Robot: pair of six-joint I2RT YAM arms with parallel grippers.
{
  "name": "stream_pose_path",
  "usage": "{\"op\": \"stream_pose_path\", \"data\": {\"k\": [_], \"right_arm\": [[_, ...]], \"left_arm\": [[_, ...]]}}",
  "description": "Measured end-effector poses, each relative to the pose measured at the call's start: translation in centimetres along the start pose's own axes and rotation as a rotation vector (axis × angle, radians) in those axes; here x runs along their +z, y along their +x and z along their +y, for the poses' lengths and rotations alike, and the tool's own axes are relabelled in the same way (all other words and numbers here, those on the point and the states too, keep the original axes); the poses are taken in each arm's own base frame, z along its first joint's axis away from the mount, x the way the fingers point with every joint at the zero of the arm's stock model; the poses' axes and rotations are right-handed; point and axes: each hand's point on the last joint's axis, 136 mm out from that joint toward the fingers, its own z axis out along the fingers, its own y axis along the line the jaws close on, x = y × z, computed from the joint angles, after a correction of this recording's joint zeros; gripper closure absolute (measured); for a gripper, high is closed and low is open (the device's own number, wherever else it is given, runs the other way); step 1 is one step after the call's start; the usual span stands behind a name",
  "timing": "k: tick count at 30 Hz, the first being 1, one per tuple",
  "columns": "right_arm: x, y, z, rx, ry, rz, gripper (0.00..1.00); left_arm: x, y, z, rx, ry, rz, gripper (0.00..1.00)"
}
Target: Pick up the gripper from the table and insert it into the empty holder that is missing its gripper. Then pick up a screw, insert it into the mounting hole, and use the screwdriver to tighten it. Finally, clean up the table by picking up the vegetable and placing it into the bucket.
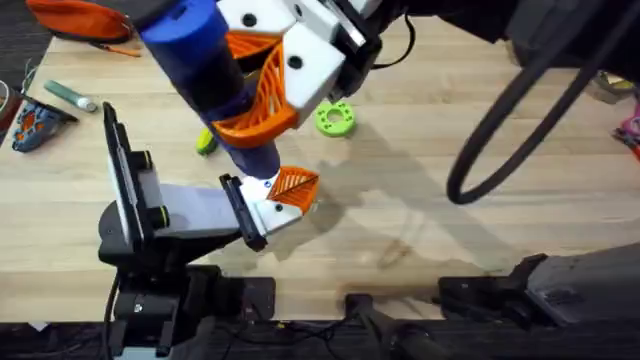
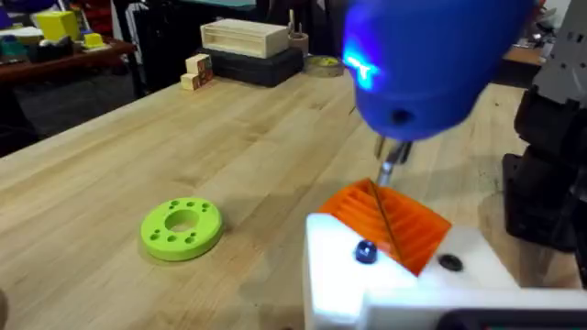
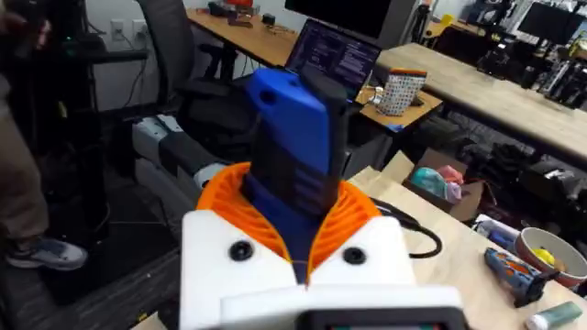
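1. Near the top centre of the overhead frame, the right gripper (image 1: 262, 85) has its white, angular fingers with orange ribbed pads closed around the screwdriver (image 1: 205, 70), a fat, smooth, bright blue cylinder held tip-down.
2. In the right wrist view the same screwdriver (image 3: 293, 151) stands upright between the two orange ribbed pads (image 3: 225, 197), its blue body carrying a darker blue, ridged band where the pads clamp it.
3. Below it, at the overhead centre, sits the holder (image 1: 278, 210), a white blocky plastic piece on the tip of the left arm; the small orange ribbed gripper (image 1: 295, 184) rests on it.
4. In the left wrist view the thin metal tip (image 2: 393, 163) of the screwdriver comes down onto the orange piece (image 2: 390, 220); a blue light glows on the tool's rounded nose.
5. A small dark screw head (image 2: 365, 252) sits in the white holder face.
6. I cannot tell how the left arm's own jaws stand.
7. A lime-green ring-shaped disc (image 1: 334, 118) with small holes lies flat on the pale, grained wooden table (image 1: 480, 240).
8. The yellow-green vegetable (image 1: 206, 141) lies just left of the screwdriver, partly hidden.
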Motion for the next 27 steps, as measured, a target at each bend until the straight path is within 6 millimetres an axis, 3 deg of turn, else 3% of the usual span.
{"op": "stream_pose_path", "data": {"k": [27], "right_arm": [[0.8,1.4,-0.2,0.031,-0.021,-0.005,0.992]], "left_arm": [[0.0,0.0,0.0,0.000,0.000,0.000,0.986]]}}
